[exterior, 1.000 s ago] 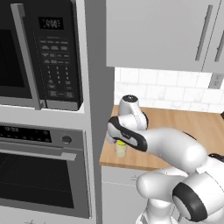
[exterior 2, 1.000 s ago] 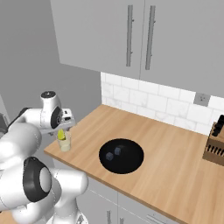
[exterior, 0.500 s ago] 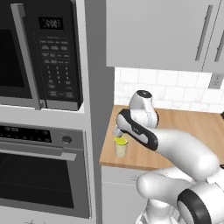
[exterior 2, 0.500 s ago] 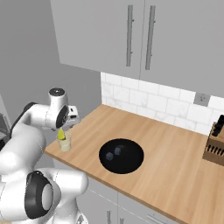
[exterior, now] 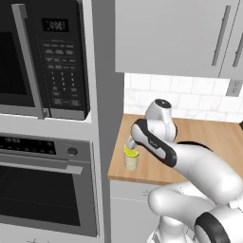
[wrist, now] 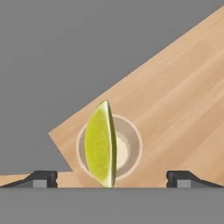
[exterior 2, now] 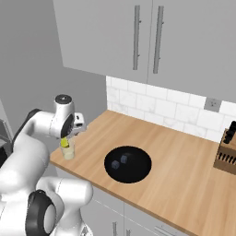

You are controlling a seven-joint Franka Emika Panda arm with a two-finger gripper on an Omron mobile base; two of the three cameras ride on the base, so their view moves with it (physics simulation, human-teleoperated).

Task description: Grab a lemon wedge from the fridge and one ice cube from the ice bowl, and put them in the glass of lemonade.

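My arm (exterior: 190,161) is a run of glossy white, rounded shells, broken by dark bands at the joints and topped with a round grey cap on the upper joint. A black ring marks my elbow. My finger tips (wrist: 43,178) are small, dark and blocky.

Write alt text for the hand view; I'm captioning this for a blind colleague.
A yellow-green lemon wedge stands on edge in the mouth of the glass of lemonade, seen from straight above on a wooden counter near its corner. The gripper is open, its two dark fingertips spread wide to either side of the glass, touching nothing.
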